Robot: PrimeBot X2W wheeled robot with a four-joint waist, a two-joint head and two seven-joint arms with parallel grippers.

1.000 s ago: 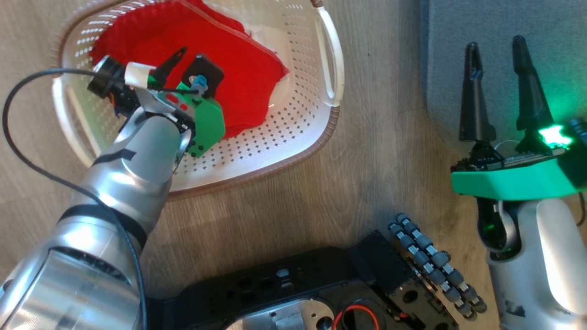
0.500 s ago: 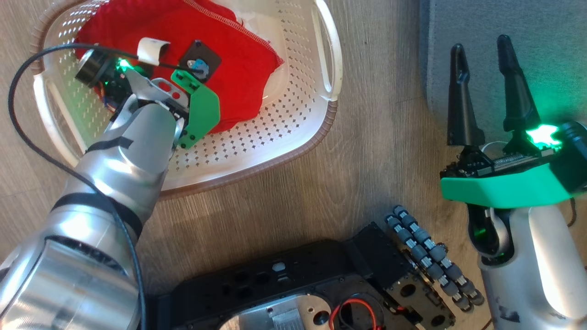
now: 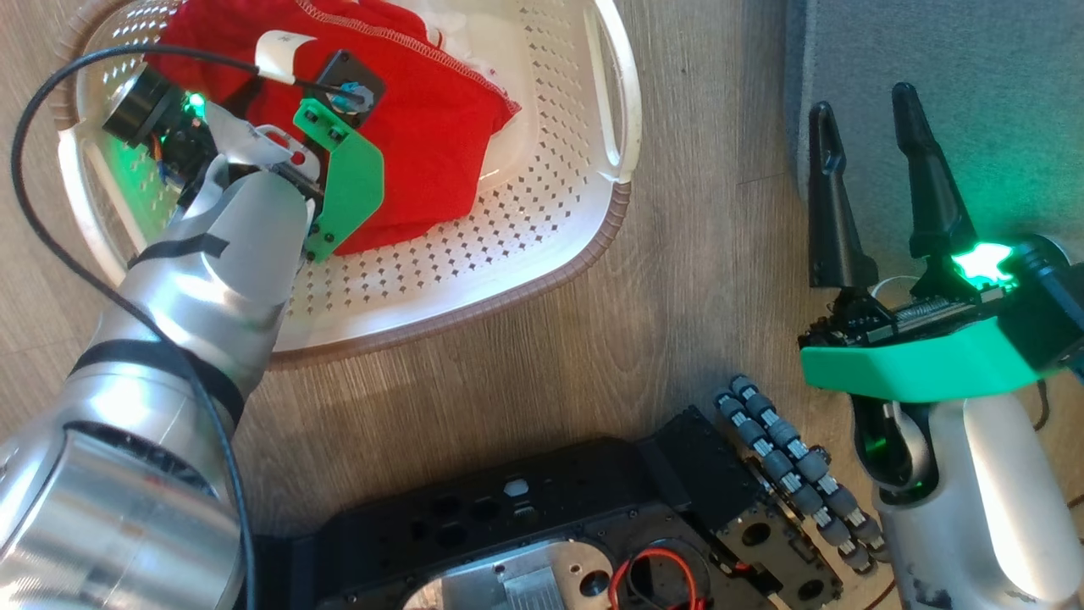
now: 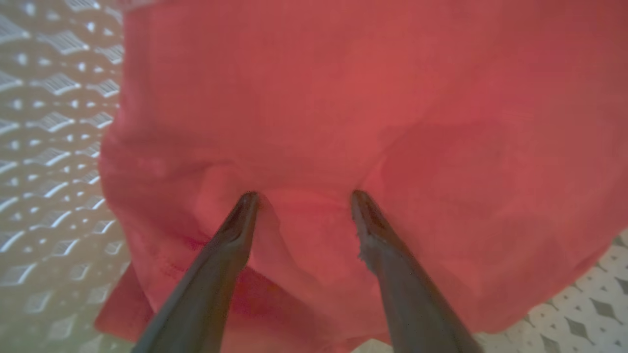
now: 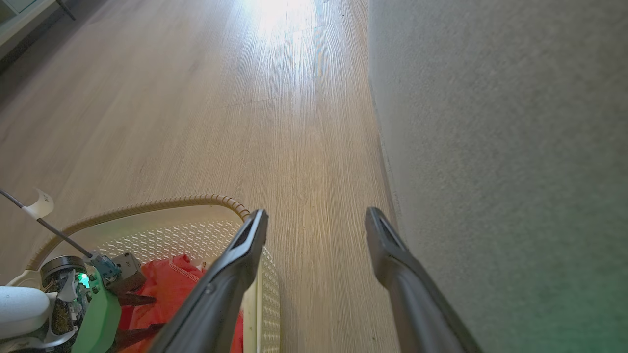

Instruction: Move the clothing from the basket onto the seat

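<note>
Red fabric clothing [image 4: 343, 98] in the cream perforated plastic basket [image 3: 542, 246] dimples under the left gripper [image 4: 304, 196], whose 2 fingers [image 4: 230, 245] stand apart and should pinch a deep fold before lifting.

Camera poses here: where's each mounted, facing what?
Head: on the head, facing down at basket, seat, floor; left arm and right gripper show.
Left wrist: along the left gripper, tips in the clothing.
Right wrist: along the open right gripper over floor, seat rightward; left arm lower left.
Shared: all three show clothing and basket.
</note>
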